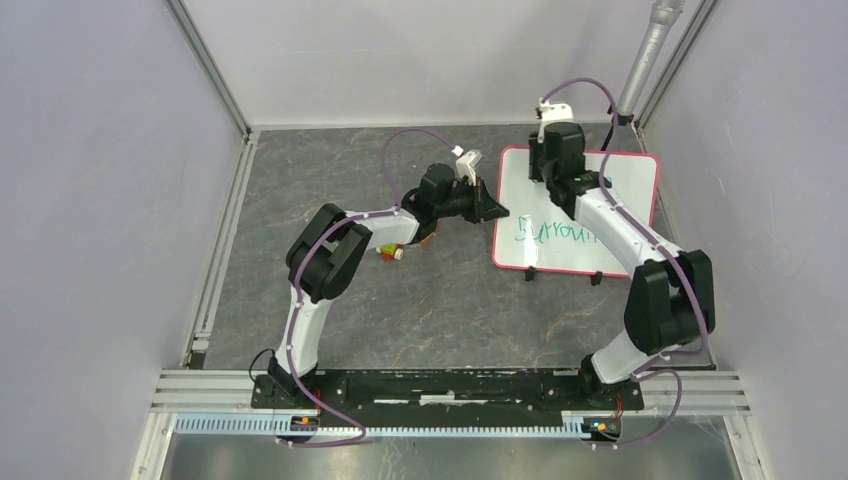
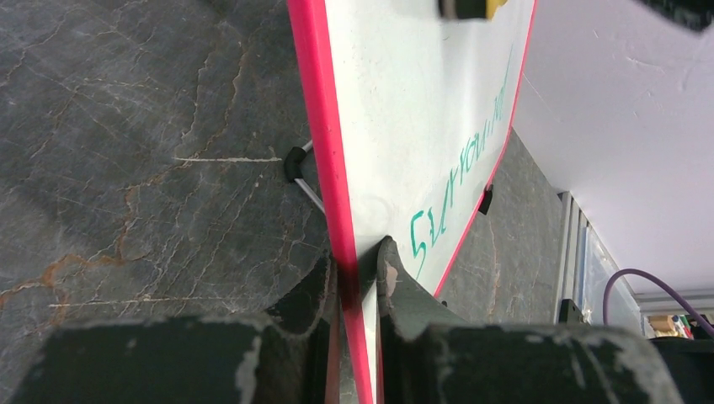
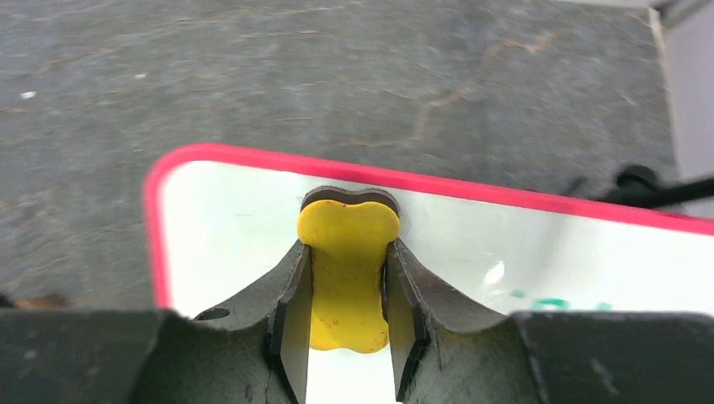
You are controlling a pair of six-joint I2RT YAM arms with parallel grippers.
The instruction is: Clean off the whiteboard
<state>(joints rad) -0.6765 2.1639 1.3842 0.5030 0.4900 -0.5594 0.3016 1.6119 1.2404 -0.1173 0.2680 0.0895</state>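
The whiteboard [image 1: 520, 190] with a pink-red frame lies at the back right of the dark table, with green writing [image 1: 555, 233] along its near part. My left gripper [image 1: 497, 212] is shut on the board's left edge. In the left wrist view the fingers [image 2: 391, 273] pinch the pink frame and the white face [image 2: 412, 109] runs away from them. My right gripper [image 3: 348, 247] is shut on a yellow eraser [image 3: 349, 223] with a dark pad, pressed on the board [image 3: 236, 227] near its far left corner. The same eraser [image 2: 467, 7] shows at the top of the left wrist view.
A small red, yellow and white object [image 1: 390, 252] lies under the left forearm. Black feet [image 1: 532, 275] stick out at the board's near edge. Grey walls close in on three sides, with a metal pole [image 1: 650, 50] at the back right.
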